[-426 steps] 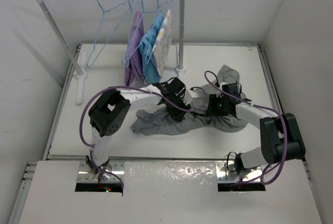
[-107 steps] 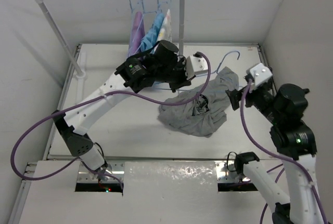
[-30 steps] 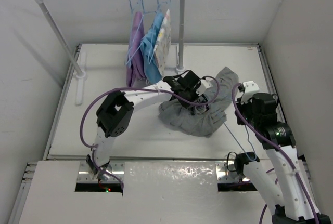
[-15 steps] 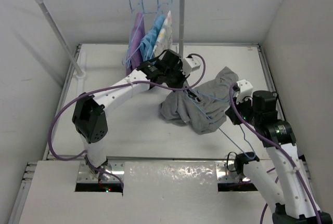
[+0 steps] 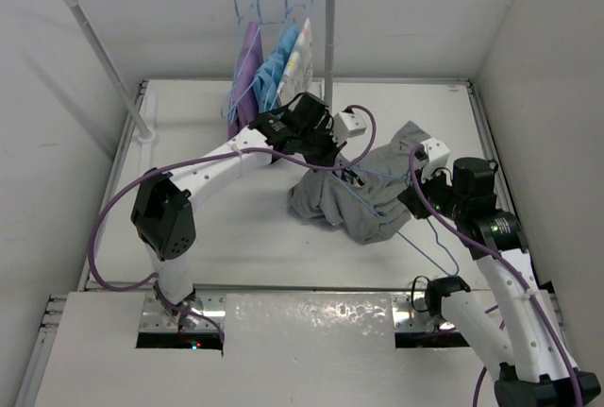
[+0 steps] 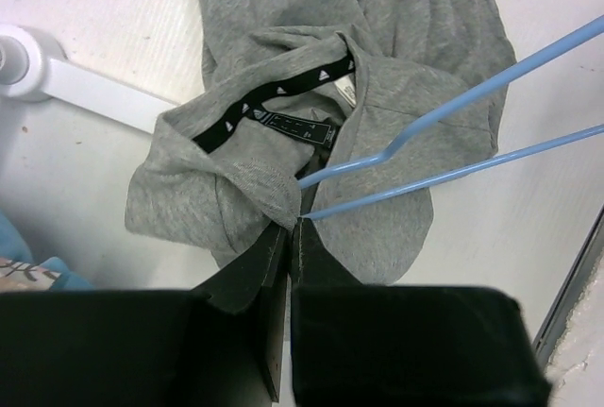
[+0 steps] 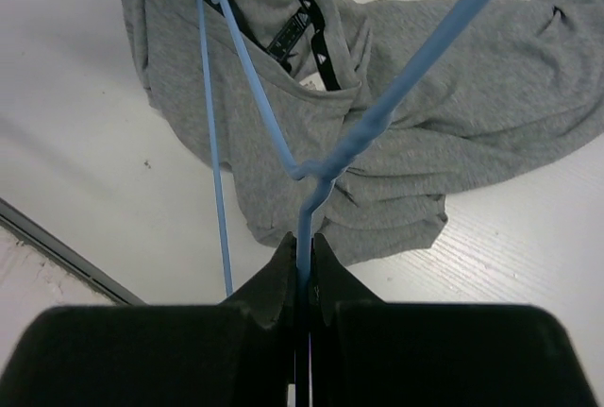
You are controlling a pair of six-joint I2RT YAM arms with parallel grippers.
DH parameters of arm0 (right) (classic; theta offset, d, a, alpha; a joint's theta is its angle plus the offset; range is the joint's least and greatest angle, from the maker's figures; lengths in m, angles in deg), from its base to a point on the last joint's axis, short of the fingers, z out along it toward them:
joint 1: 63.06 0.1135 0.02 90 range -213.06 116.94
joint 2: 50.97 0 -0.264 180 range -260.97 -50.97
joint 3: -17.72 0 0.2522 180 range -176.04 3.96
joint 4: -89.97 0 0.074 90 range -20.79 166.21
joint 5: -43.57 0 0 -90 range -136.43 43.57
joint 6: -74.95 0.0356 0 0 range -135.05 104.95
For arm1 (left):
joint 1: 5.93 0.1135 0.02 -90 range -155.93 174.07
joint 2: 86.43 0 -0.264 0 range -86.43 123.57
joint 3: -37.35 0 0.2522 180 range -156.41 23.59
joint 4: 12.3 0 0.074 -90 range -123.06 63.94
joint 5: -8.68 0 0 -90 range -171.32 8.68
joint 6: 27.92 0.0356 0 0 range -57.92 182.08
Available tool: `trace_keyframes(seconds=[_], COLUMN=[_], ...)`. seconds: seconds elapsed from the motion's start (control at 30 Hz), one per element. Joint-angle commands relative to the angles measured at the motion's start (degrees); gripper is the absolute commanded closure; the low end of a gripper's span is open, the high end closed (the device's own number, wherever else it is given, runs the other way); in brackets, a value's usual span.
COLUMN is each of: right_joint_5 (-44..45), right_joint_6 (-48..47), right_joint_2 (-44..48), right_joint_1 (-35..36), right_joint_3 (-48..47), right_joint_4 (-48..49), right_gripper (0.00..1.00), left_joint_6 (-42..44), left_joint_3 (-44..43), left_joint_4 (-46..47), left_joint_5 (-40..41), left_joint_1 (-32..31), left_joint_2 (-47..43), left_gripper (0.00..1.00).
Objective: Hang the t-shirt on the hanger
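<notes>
The grey t-shirt (image 5: 363, 204) lies bunched on the table right of centre. Its collar with black tape (image 6: 274, 105) faces up. My left gripper (image 5: 338, 163) is shut on a fold of the shirt's fabric (image 6: 255, 185) beside the collar and holds it raised. My right gripper (image 5: 411, 203) is shut on the neck of the light-blue hanger (image 7: 304, 209). The hanger (image 5: 427, 239) slants over the shirt. Its two wires (image 6: 453, 105) run to the fold at my left fingertips, and its far corner is hidden there. The shirt also fills the right wrist view (image 7: 444, 133).
A white clothes rack (image 5: 328, 48) stands at the back with purple (image 5: 247, 76), light-blue (image 5: 276, 67) and floral (image 5: 302, 53) garments on hangers. Its white foot (image 6: 66, 81) lies close to the left of the shirt. The table's raised rim (image 5: 486, 143) runs along the right.
Over the last second my left gripper has lifted the shirt's fold off the table. My right gripper has shifted slightly left with the hanger, whose wires now reach the held fold.
</notes>
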Motion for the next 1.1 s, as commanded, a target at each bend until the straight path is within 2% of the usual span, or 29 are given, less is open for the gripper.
trace_keyframes(seconds=[0.0, 0.2, 0.3, 0.43, 0.5, 0.6, 0.63, 0.7, 0.8, 0.83, 0.9, 1.07], right_joint_5=[-4.4, -10.6, -12.5, -15.9, -16.2, -12.3, -10.1, -8.2, -6.2, -6.2, -5.7, -4.6], right_joint_6=[-1.4, -1.7, -1.7, 1.0, 2.2, 2.7, 2.7, 3.2, 3.9, 4.0, 4.3, 4.1], right_joint_2=[-1.0, -1.0, 0.6, -2.5, -3.9, -6.1, -6.5, -7.5, -7.9, -7.9, -9.2, -10.8], right_joint_1=[0.0, 1.0, 1.2, 1.8, 2.9, 7.8, 8.8, 11.2, 12.5, 12.7, 13.2, 14.5], right_joint_3=[0.1, 3.3, 4.3, 6.8, 9.5, 11.7, 12.0, 12.6, 13.6, 13.6, 13.3, 13.0], right_joint_4=[6.0, 8.9, 9.7, 13.3, 16.5, 18.0, 18.0, 17.9, 18.6, 18.8, 19.0, 18.5], right_gripper=[1.00, 1.00, 1.00, 1.00, 1.00, 1.00, 1.00, 1.00, 1.00, 1.00, 1.00, 1.00], left_joint_6=[2.1, 5.8, 8.1, 9.1, 9.9, 9.3, 8.2, 5.5, 3.3, 2.9, 0.8, -1.6], left_joint_3=[0.7, -1.0, 3.3, 8.9, 10.7, 13.9, 13.9, 12.8, 13.3, 13.4, 12.9, 8.8], left_joint_4=[0.2, 1.3, 1.7, 0.0, -1.2, -2.7, -2.9, -5.5, -4.9, -4.0, -1.5, 1.7], left_joint_5=[-3.6, -0.7, -0.4, -5.3, -6.3, -3.3, -1.4, 2.5, 4.6, 5.1, 7.7, 14.4], left_joint_1=[-0.2, -0.1, -0.1, -0.1, 0.0, -0.1, 0.0, 0.3, 1.0, 1.0, 1.0, 1.0], left_joint_2=[-2.9, -4.8, -7.4, -10.5, -11.0, -10.8, -10.6, -9.7, -10.0, -10.3, -9.0, -2.1], left_gripper=[1.00, 1.00, 1.00, 1.00, 0.95, 0.73, 0.63, 0.55, 0.48, 0.42, 0.37, 0.37])
